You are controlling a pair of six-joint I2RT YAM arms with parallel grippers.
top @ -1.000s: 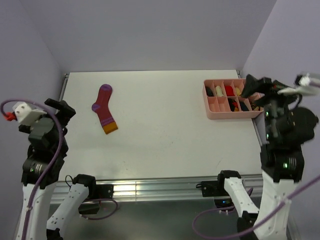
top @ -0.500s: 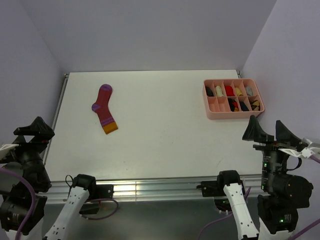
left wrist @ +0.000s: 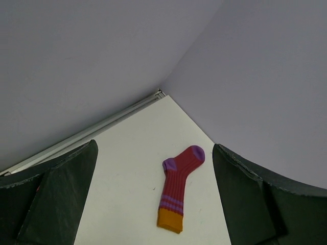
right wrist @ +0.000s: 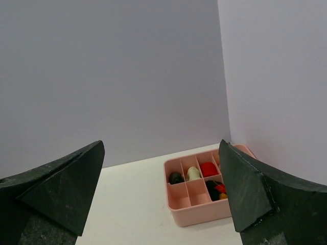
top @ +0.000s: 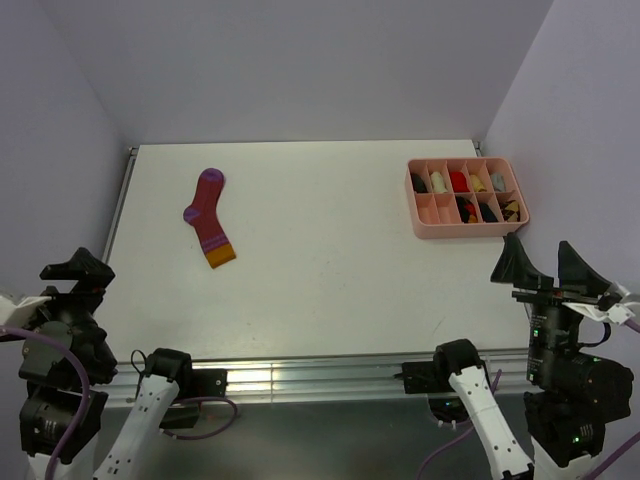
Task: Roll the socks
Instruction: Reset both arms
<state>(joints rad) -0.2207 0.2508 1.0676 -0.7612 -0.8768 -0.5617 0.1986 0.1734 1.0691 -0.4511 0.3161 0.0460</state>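
Observation:
A magenta sock [top: 208, 217] with purple stripes, heel and toe and an orange cuff lies flat on the left part of the white table. It shows between my left fingers in the left wrist view [left wrist: 181, 189], far ahead. My left gripper [top: 75, 268] is open and empty, high at the near left corner. My right gripper [top: 542, 265] is open and empty, high at the near right corner, just in front of the tray. A black bundle [right wrist: 176, 178] and a cream bundle [right wrist: 192, 173] sit rolled in tray compartments.
A pink compartment tray [top: 465, 228] stands at the right edge of the table, also in the right wrist view [right wrist: 199, 214]. It holds several rolled bundles, one red [top: 459, 181]. Lilac walls close the back and both sides. A metal rail [top: 300, 372] runs along the near edge.
Both arms have moved from beside the table to high at the near corners, then barely shifted. The magenta sock and the tray have not moved.

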